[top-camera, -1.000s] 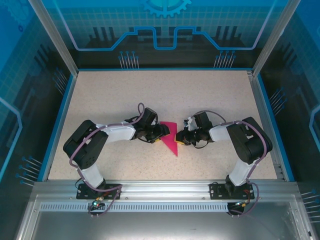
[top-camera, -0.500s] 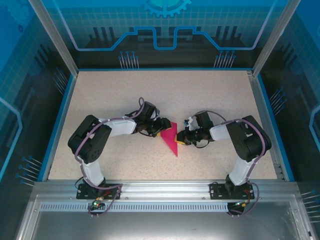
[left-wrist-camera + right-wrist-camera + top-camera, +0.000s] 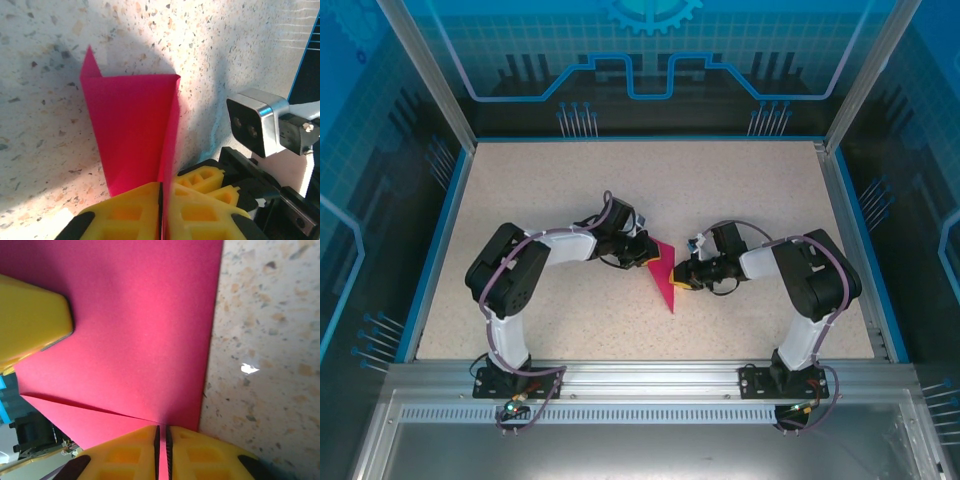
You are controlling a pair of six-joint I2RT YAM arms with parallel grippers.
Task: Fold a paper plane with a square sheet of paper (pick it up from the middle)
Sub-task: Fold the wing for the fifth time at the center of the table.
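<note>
As both reach inward, L end effector (image 3: 161, 210), R end effector (image 3: 161, 445) pinching paper plane (image 3: 132, 130)

Folded pink paper plane (image 3: 663, 283), partly hidden from every camera.
From above, its creases and flaps are too small to make out, and the left gripper (image 3: 647, 262) and right gripper (image 3: 674, 281) cover its side edges. In the left wrist view its near end vanishes between yellow fingers (image 3: 125, 212), themselves cut by the bottom edge; its right-hand edge is blurred. In the right wrist view the plane runs off top and left.
</note>
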